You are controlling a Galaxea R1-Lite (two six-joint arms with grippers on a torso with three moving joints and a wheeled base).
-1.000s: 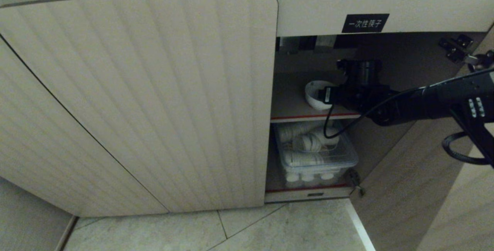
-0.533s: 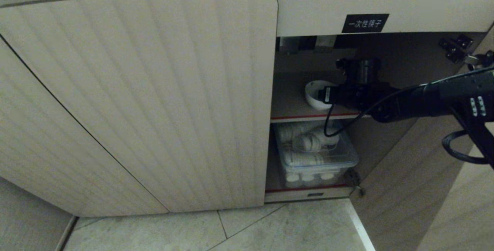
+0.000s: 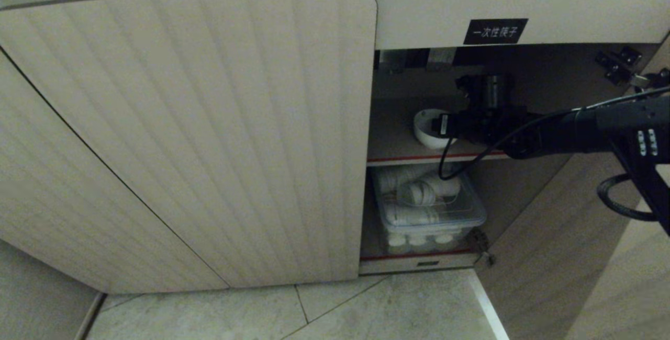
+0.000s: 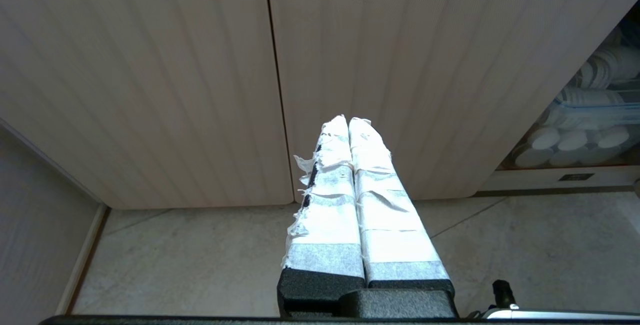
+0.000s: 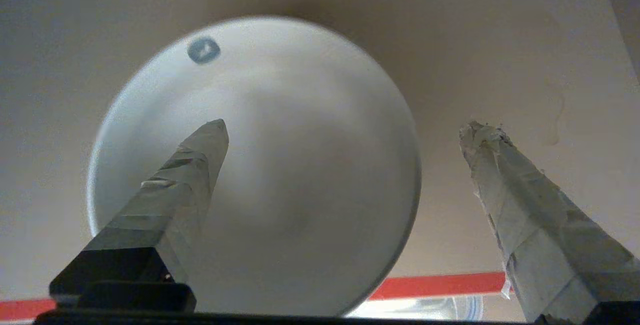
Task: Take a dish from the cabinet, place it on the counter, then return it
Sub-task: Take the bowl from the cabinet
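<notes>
The dish (image 3: 425,126), a small white bowl, sits on the upper shelf (image 3: 398,146) inside the open right side of the cabinet (image 3: 209,120). My right arm reaches in from the right. In the right wrist view the right gripper (image 5: 345,127) is open over the dish (image 5: 300,175), one taped finger above its inside, the other outside its rim. Whether a finger touches it is not visible. The left gripper (image 4: 348,120) is shut and empty, parked low in front of the closed ribbed doors. The counter is out of view.
A clear plastic bin (image 3: 432,214) of white cups fills the lower shelf. The opened door (image 3: 544,256) stands at the right, with a hinge (image 3: 617,63) above. A black label (image 3: 495,31) is over the opening. Tiled floor (image 3: 366,308) lies below.
My right arm has lifted slightly and levelled out at the shelf, with the wrist a little higher. The dish has not moved and the gripper stays open.
</notes>
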